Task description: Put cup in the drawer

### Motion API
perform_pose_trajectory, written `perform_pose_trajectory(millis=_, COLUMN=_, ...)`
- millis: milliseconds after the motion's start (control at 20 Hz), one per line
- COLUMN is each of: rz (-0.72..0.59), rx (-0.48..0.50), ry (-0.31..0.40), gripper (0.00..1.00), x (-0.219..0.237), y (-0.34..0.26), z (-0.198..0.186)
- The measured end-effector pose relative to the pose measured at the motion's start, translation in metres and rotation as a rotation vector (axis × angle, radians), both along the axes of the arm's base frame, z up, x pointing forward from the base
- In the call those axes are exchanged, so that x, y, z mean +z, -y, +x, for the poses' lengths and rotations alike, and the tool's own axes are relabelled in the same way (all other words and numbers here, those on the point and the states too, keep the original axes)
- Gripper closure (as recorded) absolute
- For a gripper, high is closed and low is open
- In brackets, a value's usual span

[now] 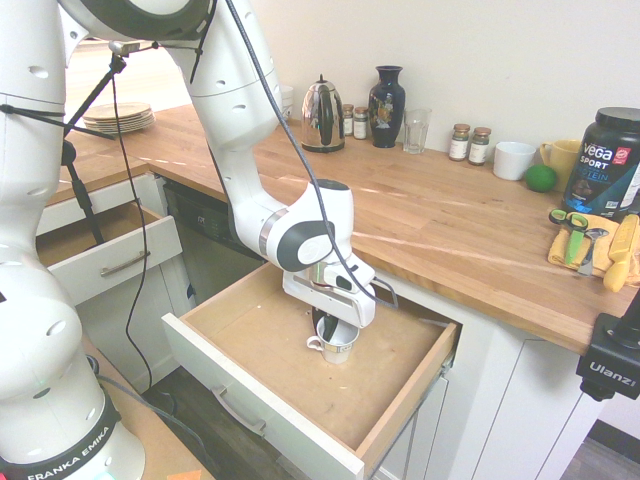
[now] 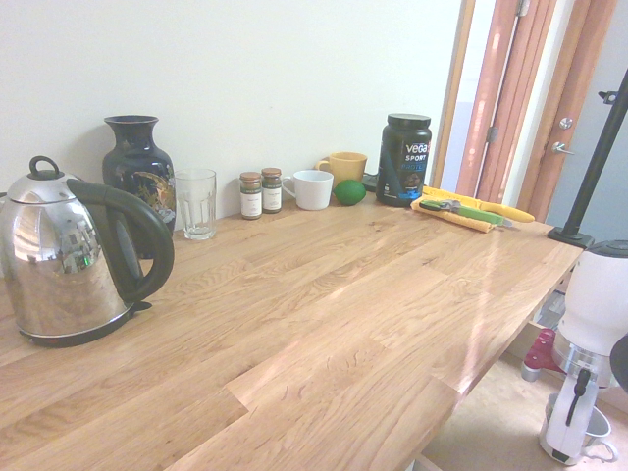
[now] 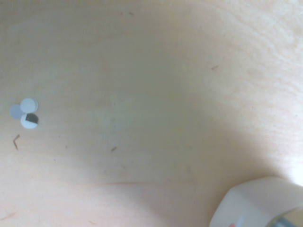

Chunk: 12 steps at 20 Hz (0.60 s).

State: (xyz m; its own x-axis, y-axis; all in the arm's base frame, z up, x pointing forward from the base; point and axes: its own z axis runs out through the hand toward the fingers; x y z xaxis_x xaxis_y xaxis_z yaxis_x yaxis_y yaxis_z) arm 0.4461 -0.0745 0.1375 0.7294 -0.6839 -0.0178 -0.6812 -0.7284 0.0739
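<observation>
The wide drawer (image 1: 262, 345) stands pulled open below the wooden countertop, its bare light-brown floor showing. The small white cup (image 1: 336, 343) is upright inside it, right of the middle, handle toward the drawer's front. It is at or just above the floor. My gripper (image 1: 328, 326) reaches straight down from above and is shut on the cup's rim, with one dark finger inside the cup. In the second exterior view the gripper (image 2: 572, 439) and a bit of the cup (image 2: 601, 428) show below the counter edge. A white rounded shape (image 3: 258, 204) over the drawer floor shows in the wrist view.
A smaller drawer (image 1: 110, 255) is open to the left. On the countertop stand a kettle (image 1: 322, 115), vase (image 1: 386, 105), glass (image 1: 416, 130), spice jars (image 1: 470, 143), white mug (image 1: 513, 160), yellow mug (image 1: 560, 158), lime (image 1: 541, 178), black tub (image 1: 605, 160) and a yellow cloth with scissors (image 1: 585, 245).
</observation>
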Motion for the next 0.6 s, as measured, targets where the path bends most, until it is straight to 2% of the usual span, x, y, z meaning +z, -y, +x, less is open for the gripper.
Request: perform_pose_trajectory(millis=600, rz=-0.001, rx=-0.018, ry=0.02, gripper=0.0, x=0.0056, y=0.0054, z=0.0021)
